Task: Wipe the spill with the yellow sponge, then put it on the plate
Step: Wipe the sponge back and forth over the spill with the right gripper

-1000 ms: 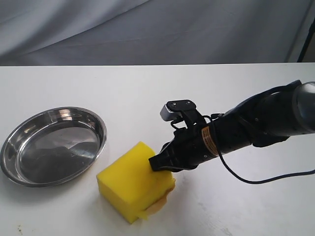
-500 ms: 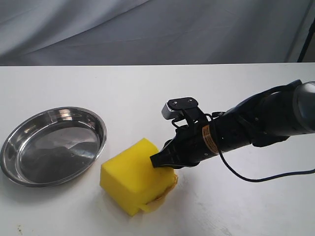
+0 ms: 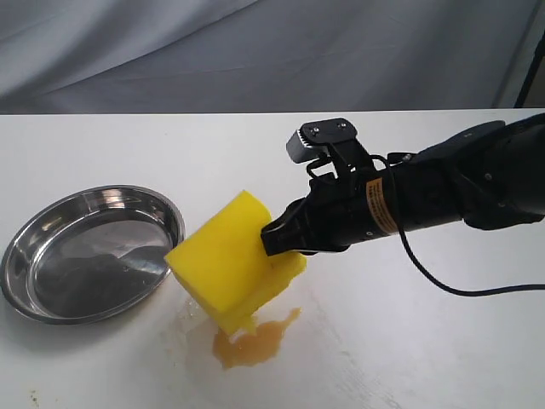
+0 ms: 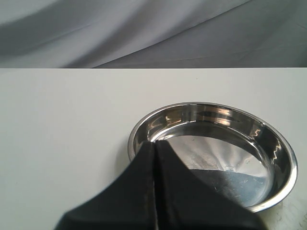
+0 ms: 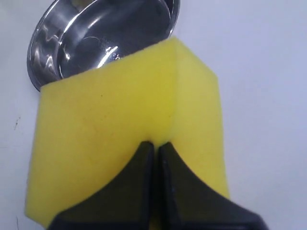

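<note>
**Jaws of the right gripper (image 3: pixel 274 240) clamped on the yellow sponge (image 3: pixel 223 266)**

The jaws had closed almost tip to tip, biting into the sponge's upper right edge. In the right wrist view the black fingertips (image 5: pixel 144 160) pressed a crease into the foam.

In the exterior view the sponge sat tilted at lower centre of the frame, with one corner pointing down. Directly below that corner lay the spill (image 3: pixel 251 342), a glossy amber puddle with a ragged outline on the white table (image 3: pixel 426 358). Whether the corner touched the liquid could not be told.

The plate (image 3: pixel 174 223), a shiny steel dish, rested at the left of the frame, its right rim just beside the sponge's left corner. The right arm (image 3: pixel 460 192), black and cabled, reached in from the right edge.

In the left wrist view the left gripper (image 4: pixel 154 146) had its jaws pressed flat together, gripping nothing, with its tips in front of the plate's rim. Grey cloth (image 3: pixel 255 51) filled the top of the frame.
</note>
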